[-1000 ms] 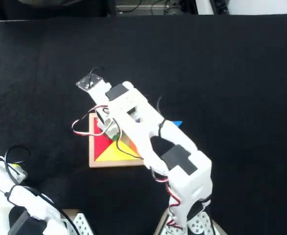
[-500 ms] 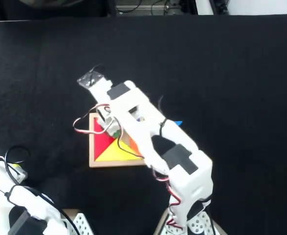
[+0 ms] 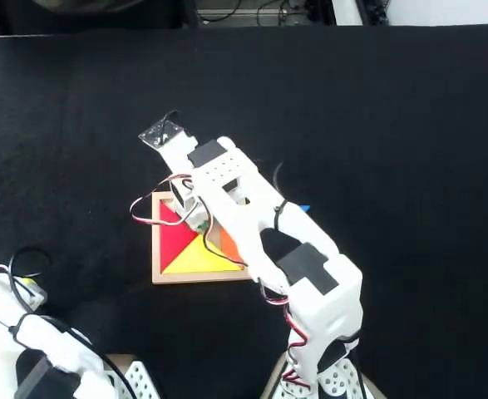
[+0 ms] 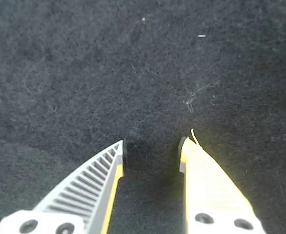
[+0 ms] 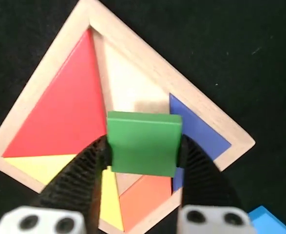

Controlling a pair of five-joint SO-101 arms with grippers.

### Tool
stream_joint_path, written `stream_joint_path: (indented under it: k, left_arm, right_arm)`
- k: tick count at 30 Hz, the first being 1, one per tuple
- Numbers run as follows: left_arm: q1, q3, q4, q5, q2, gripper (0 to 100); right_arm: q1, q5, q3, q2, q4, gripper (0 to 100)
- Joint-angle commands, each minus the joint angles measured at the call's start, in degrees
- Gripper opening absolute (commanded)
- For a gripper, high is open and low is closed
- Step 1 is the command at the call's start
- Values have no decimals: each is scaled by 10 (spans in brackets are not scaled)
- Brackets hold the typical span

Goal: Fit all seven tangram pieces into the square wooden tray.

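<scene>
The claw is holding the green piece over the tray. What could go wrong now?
The green piece in the right claw might come down crooked and catch on the red triangle or the dark blue piece instead of dropping into the bare gap. Also, the light blue piece lies outside the tray, close to its edge, so the claw might nudge it away.

Left of centre on the tabletop (image 3: pixel 393 125): square wooden tray (image 3: pixel 156 249). Inside, against the left wall, a large triangle (image 3: pixel 172 237); along the near wall, a second large triangle (image 3: pixel 195 261), edge to edge with the first. Right of both, a smaller piece (image 3: pixel 227 246); in the far-right corner, a corner piece (image 5: pixel 196 129). Over the tray's middle, a square piece (image 5: pixel 143 141) in the right hand (image 5: pixel 143 146). Just right of the tray, a loose piece (image 3: pixel 303 209) on the tabletop. At near left, left hand (image 4: pixel 151 151) over the tabletop.
</scene>
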State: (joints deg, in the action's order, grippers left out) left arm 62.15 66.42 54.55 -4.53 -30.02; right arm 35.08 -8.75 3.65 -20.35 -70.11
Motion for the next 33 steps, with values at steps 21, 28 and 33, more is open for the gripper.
stream_joint_path:
  k: [21, 28, 33]
  left_arm:
    - [-7, -3, -6, 0, -11, 195]
    - [-7, -3, -6, 0, -11, 195]
    - [-7, -3, -6, 0, -11, 195]
  right_arm:
    - [25, 4, -3, 2, -2, 242]
    - [24, 0, -2, 2, -4, 240]
    - [23, -1, -4, 7, -3, 240]
